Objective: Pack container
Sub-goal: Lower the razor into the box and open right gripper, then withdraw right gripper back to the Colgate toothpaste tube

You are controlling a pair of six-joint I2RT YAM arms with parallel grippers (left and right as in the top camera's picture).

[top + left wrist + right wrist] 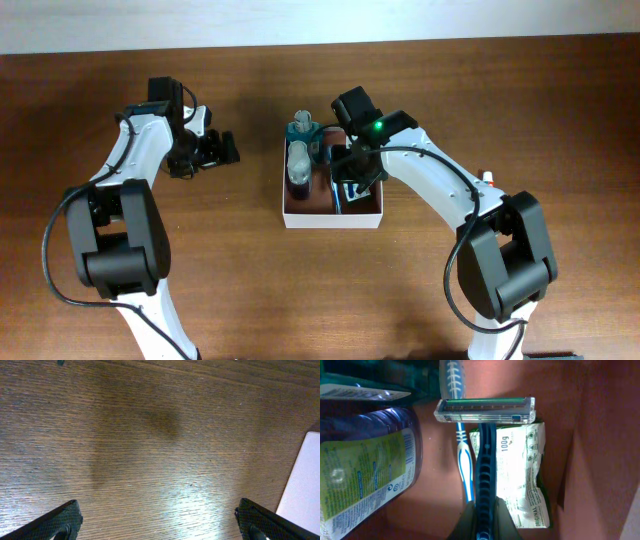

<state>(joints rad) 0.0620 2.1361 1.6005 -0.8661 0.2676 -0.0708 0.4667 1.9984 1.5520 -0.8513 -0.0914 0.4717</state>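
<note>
Only one loose toiletry is seen on the wooden table, so packing is judged nearly done. The container sits at the centre, between the 2 arms, and already holds a purple bottle, a teal bottle, a white packet and a toothbrush. Inside it a razor is pinched by the right gripper and not yet released; the left gripper is held spread and empty over bare wood to the left.

My table is dark brown wood, grain running side to side. Pale strip along the top edge overhead, and a bright glare patch lower middle in my left wrist view.
</note>
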